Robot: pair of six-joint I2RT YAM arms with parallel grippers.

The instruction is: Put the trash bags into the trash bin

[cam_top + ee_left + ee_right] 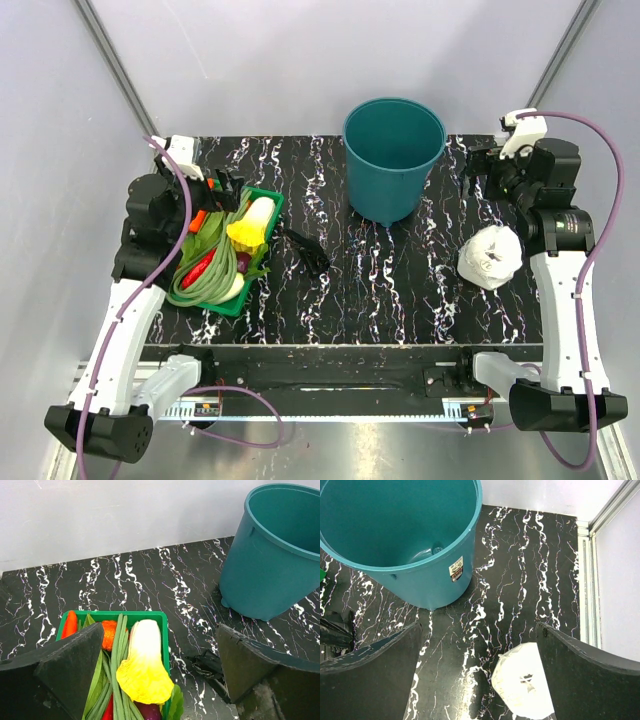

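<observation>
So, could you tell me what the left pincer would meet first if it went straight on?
Probably the back wall, ahead of the left pincer, though depth is unclear.

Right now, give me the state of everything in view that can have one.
trash bin, upright, empty.
trash bag, folded bundle, lying on the table outside the bin.
vegetable tray, full.
white plastic bundle, lying on the table.
left gripper, jaws open, holding nothing.
right gripper, jaws open, holding nothing.

Top camera looks down; both nearer wrist cameras share the trash bin.
</observation>
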